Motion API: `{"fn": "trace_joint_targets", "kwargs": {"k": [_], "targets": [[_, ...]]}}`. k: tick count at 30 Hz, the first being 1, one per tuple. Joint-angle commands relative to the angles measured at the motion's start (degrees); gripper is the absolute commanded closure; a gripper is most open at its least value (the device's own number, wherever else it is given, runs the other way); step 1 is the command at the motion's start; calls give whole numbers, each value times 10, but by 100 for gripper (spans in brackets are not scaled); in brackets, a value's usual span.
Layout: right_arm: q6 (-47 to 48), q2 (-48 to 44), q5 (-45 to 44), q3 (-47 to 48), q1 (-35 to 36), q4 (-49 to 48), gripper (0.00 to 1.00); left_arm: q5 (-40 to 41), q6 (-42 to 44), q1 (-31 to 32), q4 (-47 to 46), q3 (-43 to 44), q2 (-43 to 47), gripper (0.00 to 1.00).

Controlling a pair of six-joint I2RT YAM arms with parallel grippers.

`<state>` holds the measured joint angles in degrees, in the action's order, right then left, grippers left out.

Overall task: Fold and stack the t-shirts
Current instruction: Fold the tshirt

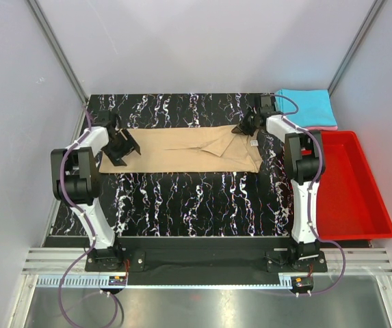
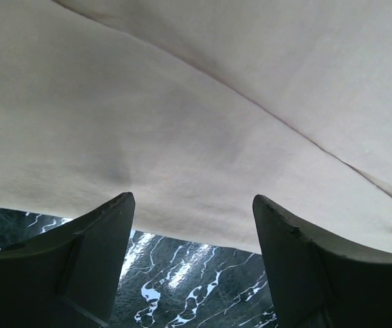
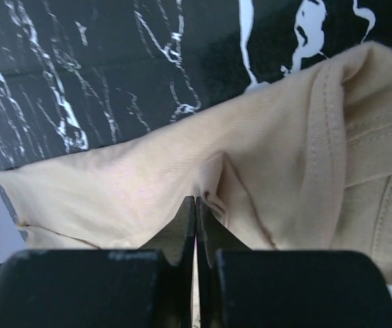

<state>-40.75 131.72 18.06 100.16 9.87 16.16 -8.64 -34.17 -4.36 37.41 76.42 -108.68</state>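
A tan t-shirt (image 1: 182,152) is seen spread lengthwise across the middle of a black marbled tabletop (image 1: 182,198), folded into a long narrow band, its collar end turned toward the right arm. The left end effector (image 1: 122,147) is held at the shirt's left end with its fingers spread wide; in the left wrist view, the two dark fingers (image 2: 93,253) are shown apart at the cloth's near edge, with nothing gripped between them and the tan fabric (image 2: 182,137) filling the frame beyond. The right end effector (image 1: 245,128) is lowered at the far right corner of the shirt, close to the neck. Its fingers are pressed together, and a small pucker of tan cloth (image 3: 113,184) is pinched at their tips (image 3: 195,201), just beside the ribbed collar (image 3: 373,157). A folded cyan t-shirt (image 1: 305,106) is stacked on a pink t-shirt (image 1: 327,127), of which only an edge can be seen, at the far right corner of the tabletop. A red bin (image 1: 356,191) is placed just in front of that stack, along the right side.
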Motion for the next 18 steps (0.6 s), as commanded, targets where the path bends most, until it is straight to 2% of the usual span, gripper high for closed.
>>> {"fn": "trace_joint_targets", "kwargs": {"k": [1,4,8,15,18], "targets": [[31,8,28,25,-12,-8,100,55,-5,-2,3,14,-8,24],[34,6,24,4,-23,-31,100,81,-10,-6,7,9,-13,24],[54,22,38,27,-32,-28,100,108,-12,-8,15,10,-19,24],[95,37,31,103,-33,65,100,135,-30,-8,49,45,-6,23],[90,10,4,119,-32,111,100,111,-23,-7,58,69,23,22]]}}
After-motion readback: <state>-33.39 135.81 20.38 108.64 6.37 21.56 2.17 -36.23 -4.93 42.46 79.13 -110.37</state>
